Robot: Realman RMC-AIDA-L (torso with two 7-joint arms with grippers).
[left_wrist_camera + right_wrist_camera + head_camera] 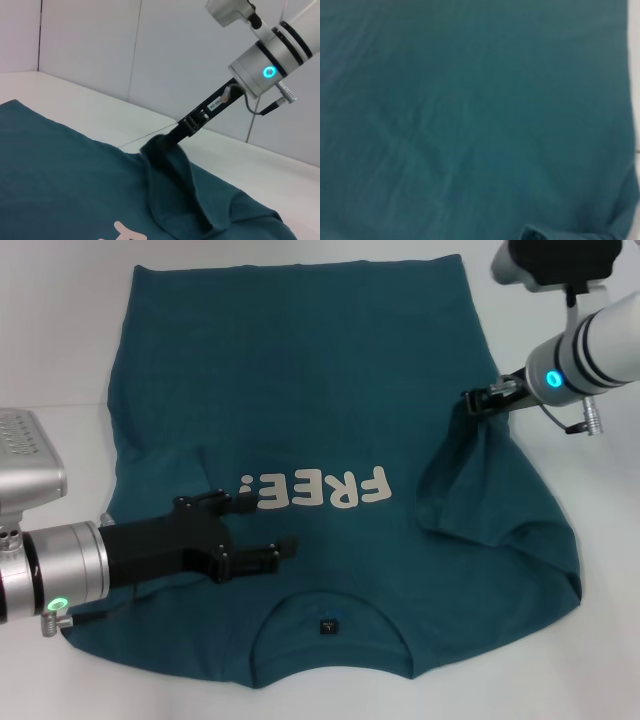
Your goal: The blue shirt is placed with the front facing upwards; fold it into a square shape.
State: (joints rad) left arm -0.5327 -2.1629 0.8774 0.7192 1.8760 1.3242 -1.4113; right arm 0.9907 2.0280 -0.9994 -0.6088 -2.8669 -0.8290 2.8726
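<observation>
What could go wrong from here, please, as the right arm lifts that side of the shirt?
1. The right gripper pinches only a small bunch of the blue shirt, lifted into a peak; the fabric could slip out mid-fold.
2. The left gripper hovers over the chest near the "FREE!" print, jaws open; the folded sleeve may land on it and snag.
3. Pulling could drag the whole shirt across the table, skewing it.

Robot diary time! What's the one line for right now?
blue shirt: front up, right side lifted | right gripper: pinching fabric | left gripper: open over the print
</observation>
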